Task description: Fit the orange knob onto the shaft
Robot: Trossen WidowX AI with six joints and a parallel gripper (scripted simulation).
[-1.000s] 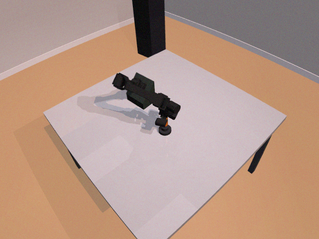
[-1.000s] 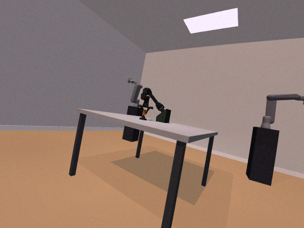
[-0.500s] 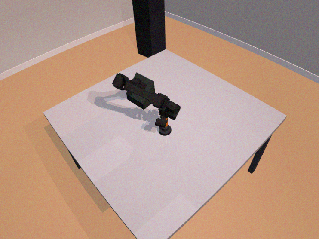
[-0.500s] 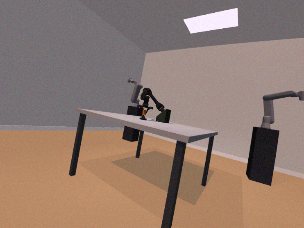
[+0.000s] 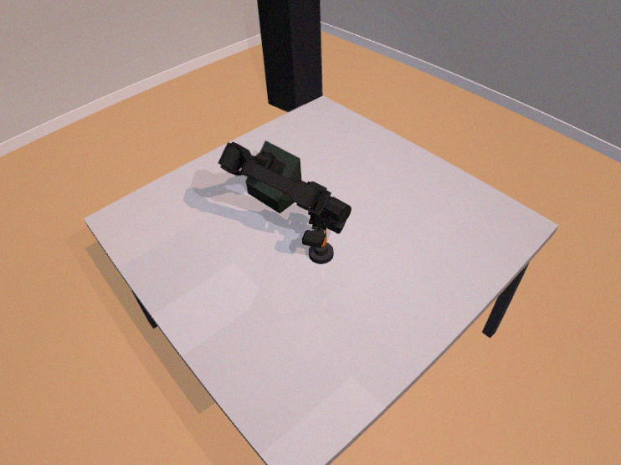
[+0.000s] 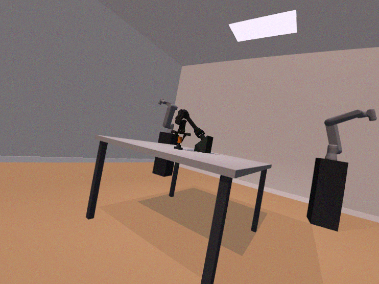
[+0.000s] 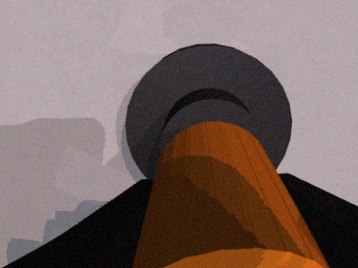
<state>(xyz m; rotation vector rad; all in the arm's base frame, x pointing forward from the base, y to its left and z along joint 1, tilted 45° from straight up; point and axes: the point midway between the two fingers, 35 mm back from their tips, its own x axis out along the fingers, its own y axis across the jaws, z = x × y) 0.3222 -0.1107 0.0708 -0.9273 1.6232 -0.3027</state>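
The orange knob [image 7: 212, 212] stands straight up and down, right over the round pedestal [image 7: 266, 97] in the middle of the white table [image 5: 414, 278]. Its long side runs from top to bottom, and its lower end points down at the middle of the pedestal. From the wrist view, the knob's far end covers the middle of the dark ring, so the shaft is hidden. I cannot tell if the knob has gone all the way down.

The gripper [image 5: 321, 237] is closed on the knob and holds it tight from both sides. Its black fingers show as dark shapes on each side of the knob.

The black arm [image 5: 279, 180] reaches out from its dark green base [image 5: 289, 162] and bends down over the pedestal.

Past the table's far corner stands a tall black box [image 5: 289, 45]. Another black box [image 6: 327, 192] with a grey arm [image 6: 342, 119] on top stands by the wall.
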